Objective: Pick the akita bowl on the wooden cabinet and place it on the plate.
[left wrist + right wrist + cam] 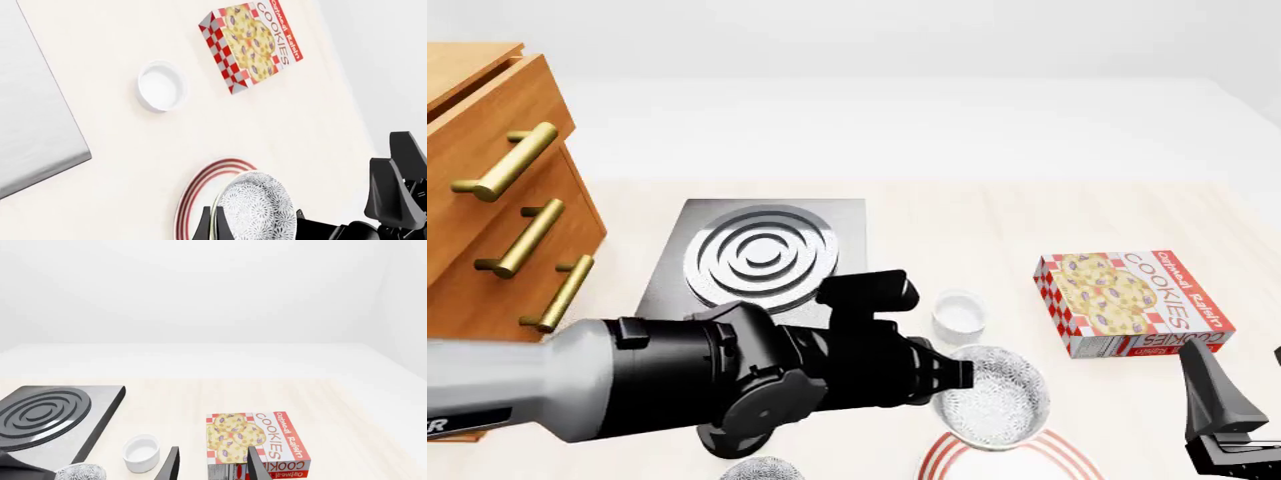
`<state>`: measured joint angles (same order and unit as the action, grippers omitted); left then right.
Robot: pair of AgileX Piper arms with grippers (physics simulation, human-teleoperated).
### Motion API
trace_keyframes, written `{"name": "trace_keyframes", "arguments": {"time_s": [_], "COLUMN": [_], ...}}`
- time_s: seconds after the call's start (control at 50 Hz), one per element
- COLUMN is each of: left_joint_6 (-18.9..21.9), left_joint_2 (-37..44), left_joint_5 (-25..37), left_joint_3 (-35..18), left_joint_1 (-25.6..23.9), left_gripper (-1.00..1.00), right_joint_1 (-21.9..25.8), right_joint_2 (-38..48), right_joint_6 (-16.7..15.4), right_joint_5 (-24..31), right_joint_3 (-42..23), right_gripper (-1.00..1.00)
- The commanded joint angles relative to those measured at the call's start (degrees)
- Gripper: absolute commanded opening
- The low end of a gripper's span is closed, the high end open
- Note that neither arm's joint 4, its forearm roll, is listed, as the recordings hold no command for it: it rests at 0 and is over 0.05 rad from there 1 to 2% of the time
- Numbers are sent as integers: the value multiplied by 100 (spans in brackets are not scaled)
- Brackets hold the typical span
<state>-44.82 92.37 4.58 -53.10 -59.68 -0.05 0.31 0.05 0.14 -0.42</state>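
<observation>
- The left hand is clamped on the rim of the akita bowl, one dark finger showing at the bowl's edge in the left wrist view.
- The akita bowl hangs over the plate, covering part of its red rings; whether bowl and plate touch cannot be told.
- In the left wrist view the bowl's speckled inside sits in front of the plate's ringed rim.
- The wooden cabinet stands at the far left of the desk, well apart from the bowl.
- The steel stove lies between cabinet and bowl, partly hidden by the left arm.
- A small white bowl sits just behind the akita bowl, near the stove's edge.
- A cookies box lies flat to the right.
- The right hand hovers low at the right, its fingers spread with nothing between them, pointing toward the cookies box.
</observation>
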Motion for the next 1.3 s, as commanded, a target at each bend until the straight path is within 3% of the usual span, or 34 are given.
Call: {"name": "trace_keyframes", "arguments": {"time_s": [0.02,1.3], "left_joint_6": [-30,-226], "left_joint_2": [108,617], "left_joint_5": [-82,-462], "left_joint_3": [-23,44], "left_joint_1": [-62,-203], "left_gripper": [-100,-100], "right_joint_1": [0,1], "right_joint_2": [-1,-2], "right_joint_6": [0,-2], "right_joint_5": [0,-1], "right_joint_3": [0,0], "right_gripper": [100,100]}}
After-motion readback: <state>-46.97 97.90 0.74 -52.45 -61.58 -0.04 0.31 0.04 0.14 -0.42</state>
